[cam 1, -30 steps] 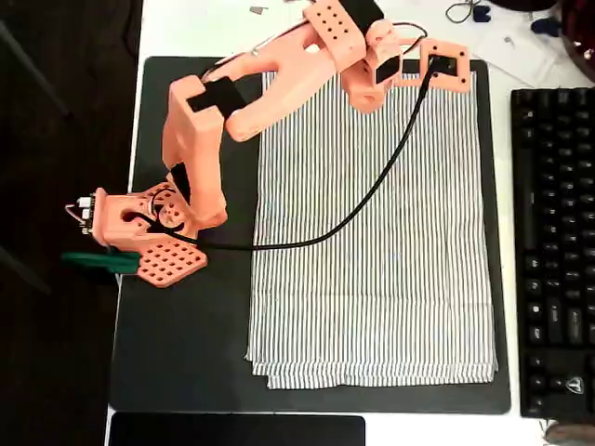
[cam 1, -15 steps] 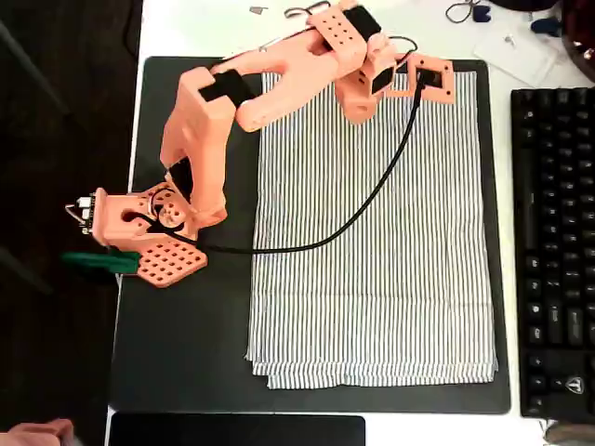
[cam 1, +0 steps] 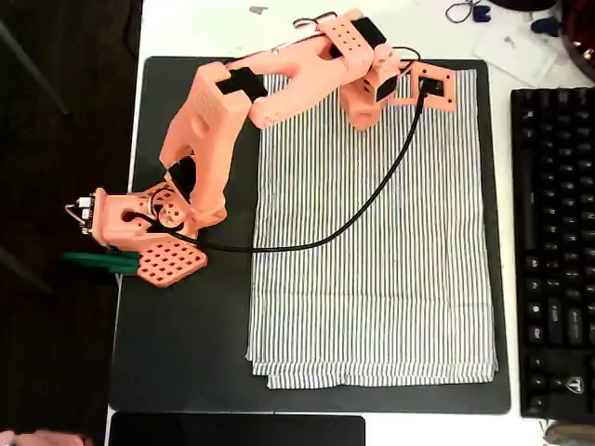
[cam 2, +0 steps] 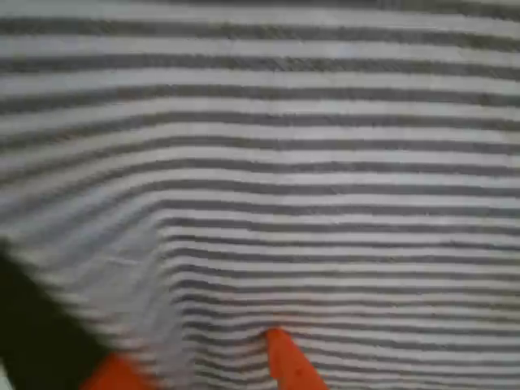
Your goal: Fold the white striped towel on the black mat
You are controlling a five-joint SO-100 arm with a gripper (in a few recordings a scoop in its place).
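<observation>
The white striped towel [cam 1: 372,279] lies flat on the black mat [cam 1: 186,334], with its lower edge showing a doubled layer. In the overhead view my gripper [cam 1: 361,111] is down over the towel's top edge, near its middle. The wrist view is close and blurred. There the gripper [cam 2: 199,367] shows two orange fingertips [cam 2: 286,364] spread apart at the bottom. The towel [cam 2: 325,162] is pressed up in a small ridge between them. The jaws stand open over the cloth.
The arm's orange base [cam 1: 149,232] stands on the mat's left edge. A black cable [cam 1: 372,195] runs from it across the towel. A black keyboard [cam 1: 553,251] lies to the right, and a black slab [cam 1: 237,430] sits below the mat. A person's hand [cam 1: 37,437] shows at the bottom left corner.
The arm's elbow has swung right, and the wrist has moved slightly left and lower over the towel's top edge. A hand has appeared at the bottom left.
</observation>
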